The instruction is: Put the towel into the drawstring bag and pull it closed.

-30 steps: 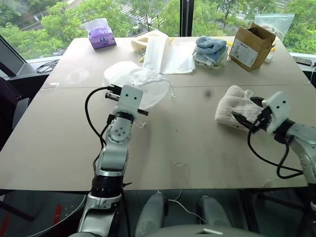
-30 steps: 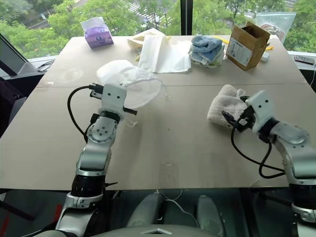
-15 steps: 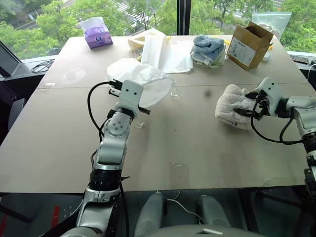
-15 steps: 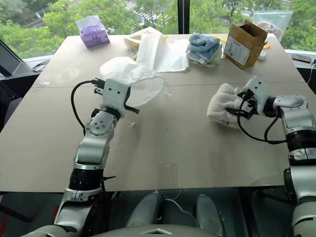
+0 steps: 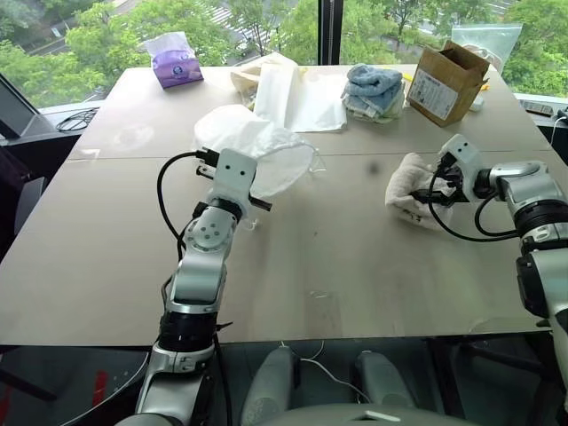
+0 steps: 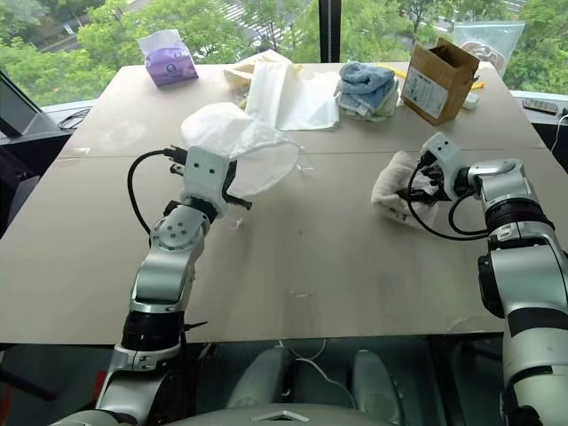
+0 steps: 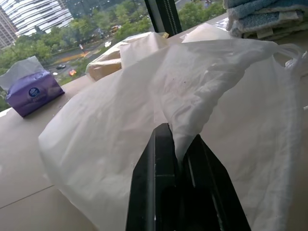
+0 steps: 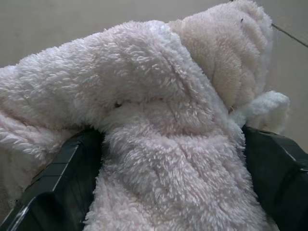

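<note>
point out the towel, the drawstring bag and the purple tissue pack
towel (image 5: 406, 185), left eye view, on its fluffy near-left part on the table
drawstring bag (image 5: 282, 164), left eye view, on the thin white fabric by its mouth
tissue pack (image 5: 178, 67), left eye view, on its purple front

towel (image 8: 168, 144) fluffy, bunched | between spread right hand (image 8: 168, 187) fingers (image 8: 53, 187)

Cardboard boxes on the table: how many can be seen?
1: the brown cardboard box with a white label stands open at the table's far right corner, beside the stack of folded blue towels. Others could be hidden behind it.
</note>
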